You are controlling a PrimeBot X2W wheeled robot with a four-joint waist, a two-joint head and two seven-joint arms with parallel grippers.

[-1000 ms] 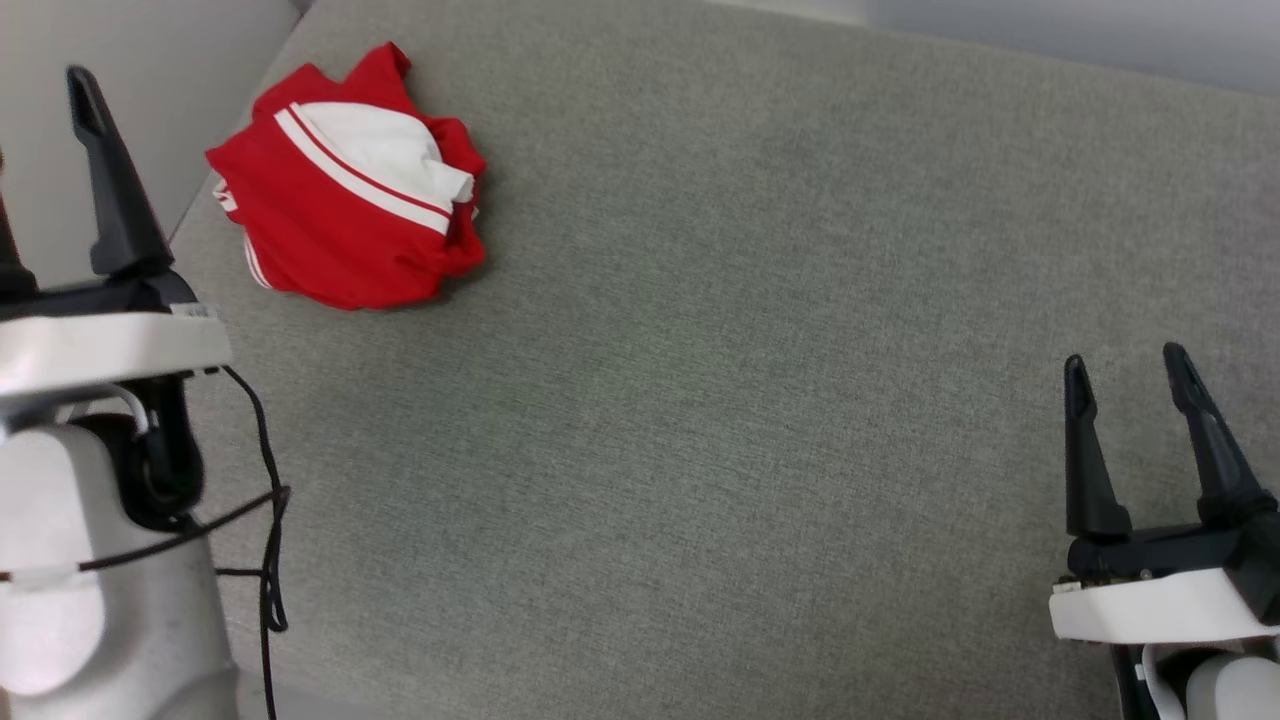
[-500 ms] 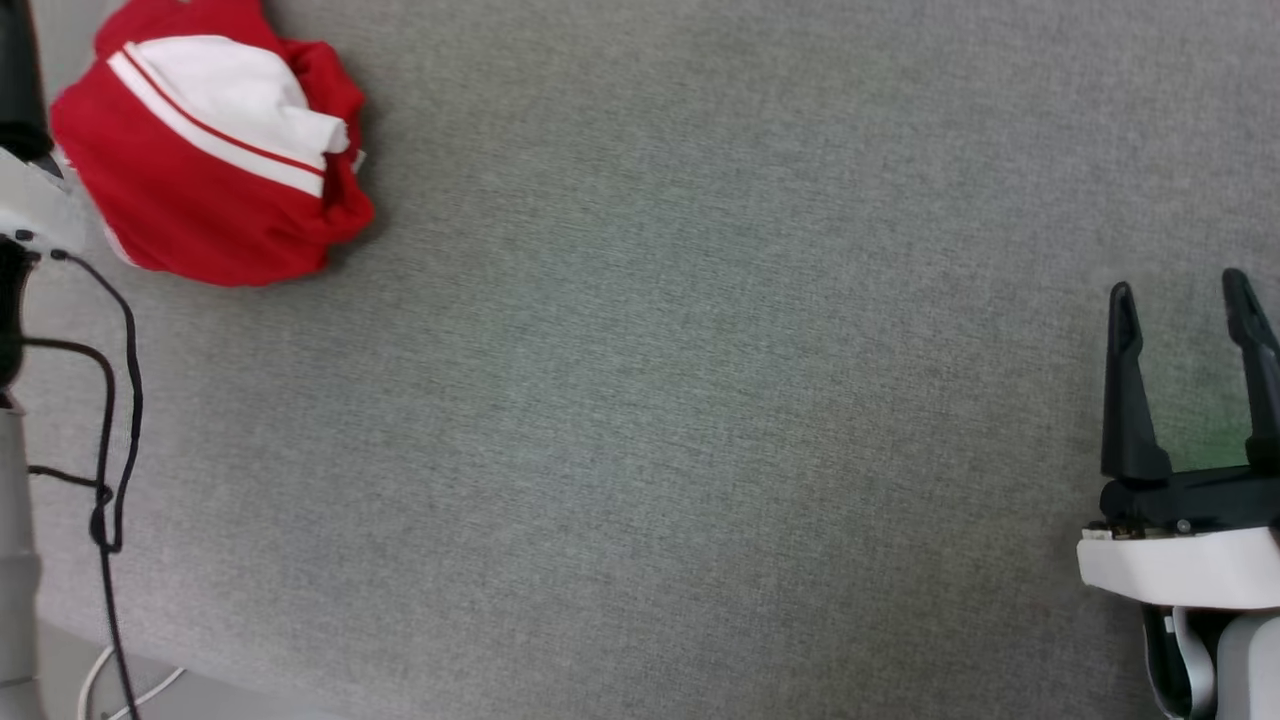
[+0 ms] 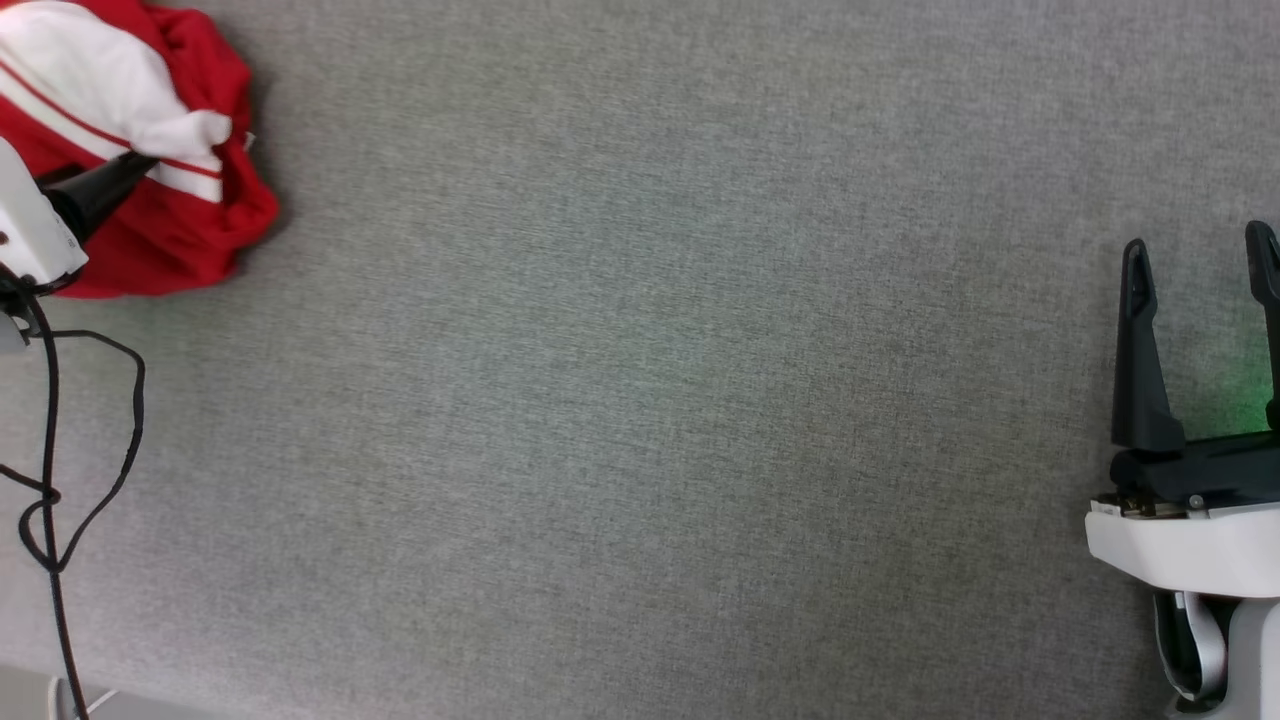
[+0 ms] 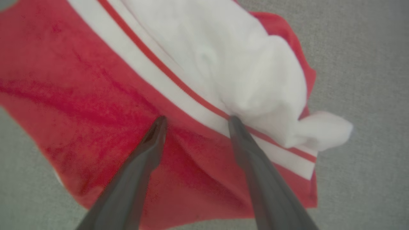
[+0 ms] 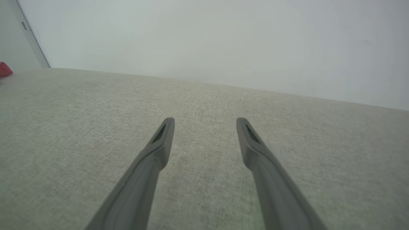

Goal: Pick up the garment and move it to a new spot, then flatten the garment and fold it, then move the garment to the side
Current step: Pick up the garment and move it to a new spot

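Now the left gripper has been lowered onto the garment, bunched far left on the grey surface; jaws are spread on both it and the idle right gripper, so pickup is judged imminent.

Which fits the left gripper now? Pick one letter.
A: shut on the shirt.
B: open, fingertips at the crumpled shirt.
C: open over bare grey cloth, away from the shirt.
B: the left wrist view shows the left gripper with fingers spread apart, tips at the red and white shirt.
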